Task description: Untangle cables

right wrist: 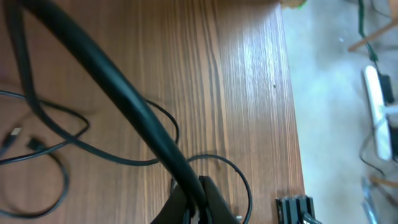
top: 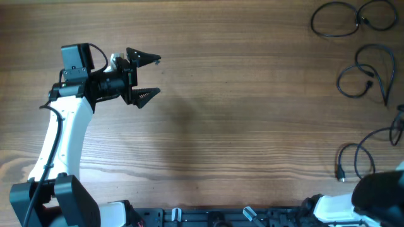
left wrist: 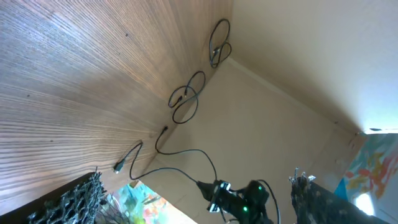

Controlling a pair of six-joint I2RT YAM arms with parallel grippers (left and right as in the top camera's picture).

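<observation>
- Since the cables all lie along the far right edge of the counter, in three loose groups set one below another, we judge that the work belongs to the right side first.
- We see the left tool hanging over bare wood, well apart from every cable. Its two fingers are spread wide and hold nothing, and we read that as a waiting pose that leaves the middle free.
- We find the right arm at the lower right corner, just beside the lowest loop, so it is placed to reach that one soonest.
- We judge that the right tool is nearly together. Only a dark stub shows at the bottom of its own camera, and a thick black cord crosses the view above it.
- We note thin strands crossing one another beneath that camera, with plug ends lying at the left. Whether they are knotted or merely overlapped we cannot say.
- We judge the untangling hardly begun. The next move calls for pinching a single strand near a plug rather than at a crossing, lest two come up together.
</observation>
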